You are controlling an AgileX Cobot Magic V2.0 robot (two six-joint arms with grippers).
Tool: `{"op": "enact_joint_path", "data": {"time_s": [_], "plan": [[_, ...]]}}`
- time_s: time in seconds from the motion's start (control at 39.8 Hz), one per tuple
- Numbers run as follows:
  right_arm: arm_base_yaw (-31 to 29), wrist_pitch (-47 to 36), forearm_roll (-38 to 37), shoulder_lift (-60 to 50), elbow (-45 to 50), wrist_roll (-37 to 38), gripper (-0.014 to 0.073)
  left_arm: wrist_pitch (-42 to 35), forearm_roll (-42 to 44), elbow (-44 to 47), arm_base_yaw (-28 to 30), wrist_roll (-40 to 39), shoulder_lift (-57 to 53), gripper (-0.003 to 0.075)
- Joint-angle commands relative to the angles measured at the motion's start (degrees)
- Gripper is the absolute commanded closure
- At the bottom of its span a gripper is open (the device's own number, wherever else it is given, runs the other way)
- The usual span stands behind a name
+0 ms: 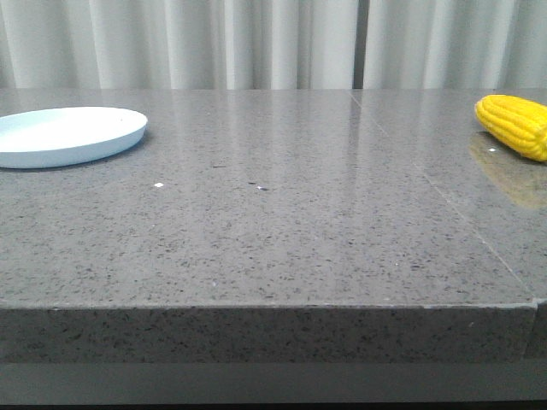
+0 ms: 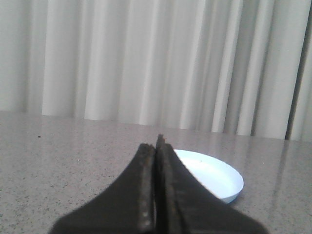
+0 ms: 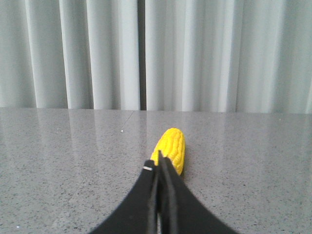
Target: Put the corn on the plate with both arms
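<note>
Both claws, left claw and right claw, are closed empty; corn lies well apart from plate.

Grey speckled table: open surface between its two occupants. Plate: far left, low rim. Corn: far right edge, lying flat, well apart from plate. Curtain: closes the far side. Left gripper: fingers pressed together, plate just beyond. Right gripper: fingers together, corn directly ahead.
</note>
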Motion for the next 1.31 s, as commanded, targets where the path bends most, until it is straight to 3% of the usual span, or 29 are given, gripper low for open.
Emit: {"op": "enact_joint_path", "data": {"time_s": [0.0, 0.13, 0.35, 0.5, 1.08, 1.13, 1.21, 1.28], "plan": [[-0.4, 6.0, 1.3, 0.1, -7.7, 0.0, 0.0652, -3.7, 1.7, -4.6, -0.3, 0.0, -0.5, 0.0741], [-0.4, 16.2, 1.6, 5.0, -16.5, 0.0, 0.0652, 1.0, 8.6, -11.3, -0.3, 0.0, 2.9, 0.0741], [-0.4, 21.6, 1.6, 21.5, -27.6, 0.0, 0.0652, 8.7, 10.0, -23.3, -0.3, 0.0, 18.0, 0.0741], [-0.4, 20.8, 1.6, 26.9, -30.4, 0.0, 0.0652, 8.7, 10.0, -26.6, -0.3, 0.0, 23.2, 0.0741], [-0.4, 17.6, 1.6, 27.0, -30.3, 0.0, 0.0652, 8.1, 10.0, -26.6, -0.3, 0.0, 23.2, 0.0735], [-0.4, 17.6, 1.6, 27.0, -30.3, 0.0, 0.0641, 8.1, 10.0, -26.6, -0.3, 0.0, 23.2, 0.0703], [-0.4, 17.6, 1.6, 27.0, -30.3, 0.0, 0.0572, 8.1, 10.0, -26.6, -0.3, 0.0, 23.2, 0.0587], [-0.4, 17.6, 1.6, 27.0, -30.3, 0.0, 0.0466, 8.1, 10.0, -26.6, -0.3, 0.0, 23.2, 0.039]]}}
